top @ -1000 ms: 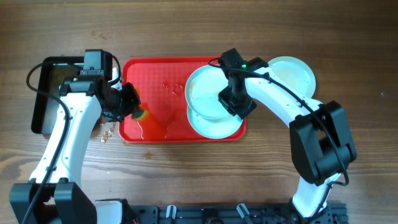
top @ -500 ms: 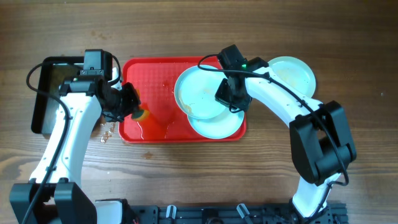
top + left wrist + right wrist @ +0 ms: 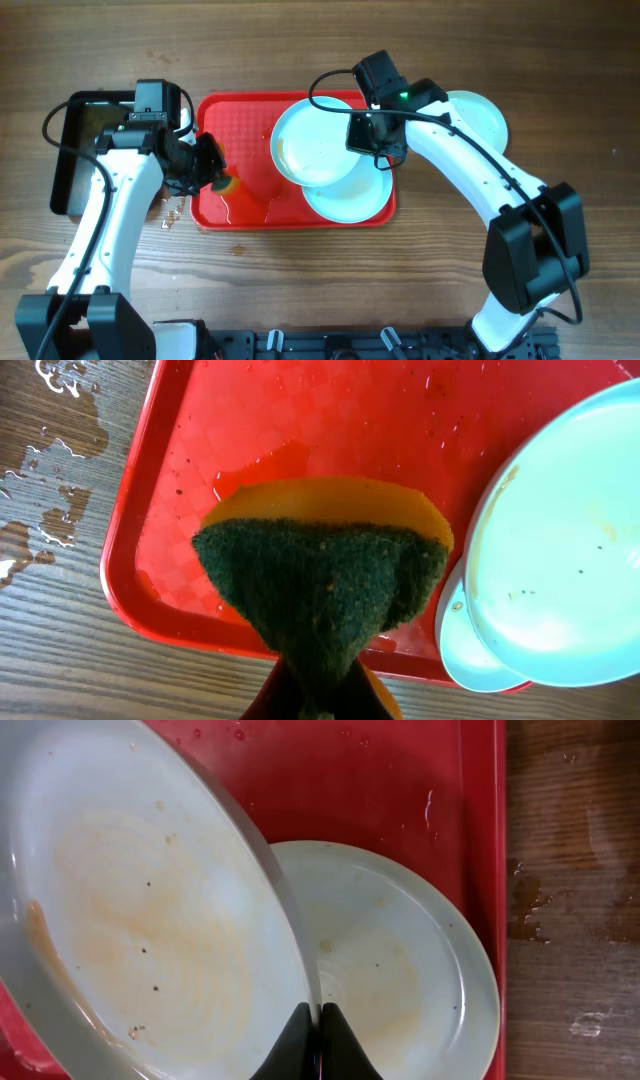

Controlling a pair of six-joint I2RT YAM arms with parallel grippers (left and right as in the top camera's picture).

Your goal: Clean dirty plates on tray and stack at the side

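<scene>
Wooden surface (image 3: 580, 70), red tray (image 3: 240, 120) — cleaning partway.
One plate (image 3: 485, 115) lies beside the tray; right fingers (image 3: 318, 1040) pinch a smeared plate (image 3: 140, 900) tilted over the third plate (image 3: 400, 970); left fingers (image 3: 207, 165) clamp a sponge (image 3: 320, 580) — two likely remain.

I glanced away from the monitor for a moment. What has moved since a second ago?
The right gripper, shut on the rim of a plate, has carried it leftward over the tray, toward the sponge. Unchanged: the left gripper holding the sponge, the lower plate on the tray, and the third plate on the table.
</scene>
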